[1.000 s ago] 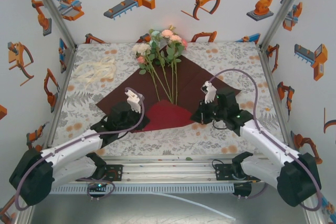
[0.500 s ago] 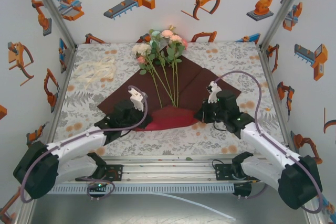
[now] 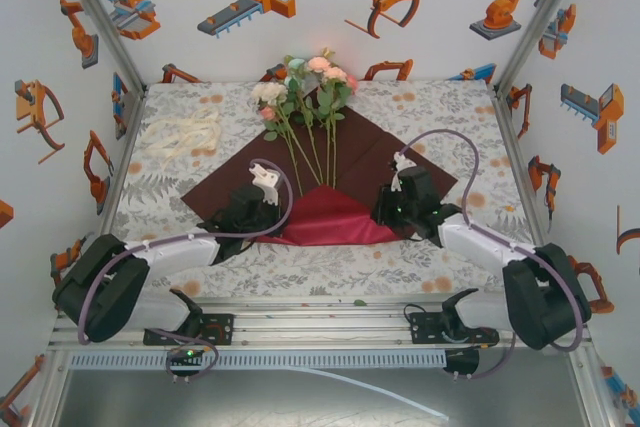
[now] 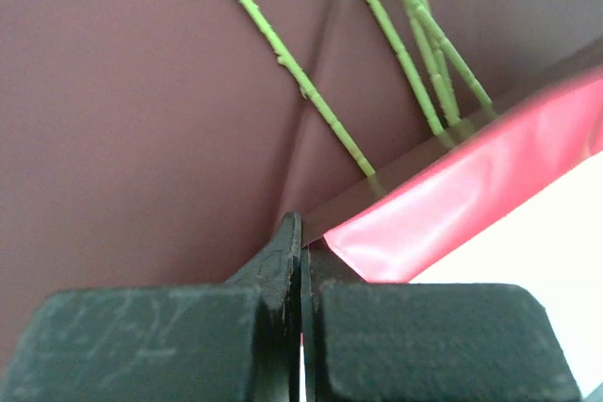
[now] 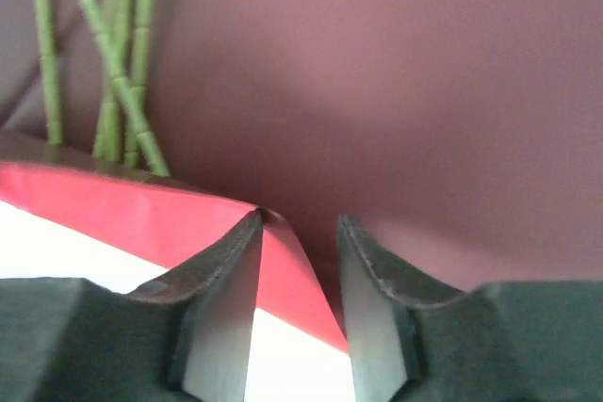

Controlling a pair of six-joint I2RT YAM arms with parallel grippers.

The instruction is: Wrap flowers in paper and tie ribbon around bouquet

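Wrapping is under way: the paper (image 3: 390,152) is folded up over the stems of the flowers (image 3: 305,97), the left gripper (image 4: 300,233) is clamped on the flap and the right gripper (image 5: 300,223) part-open, so folding a side across probably comes next.

The overhead camera looks down from behind at the whole table (image 3: 430,107), while both wrist cameras sit close, facing the same paper (image 4: 141,91) fold and flower stems (image 4: 320,110).
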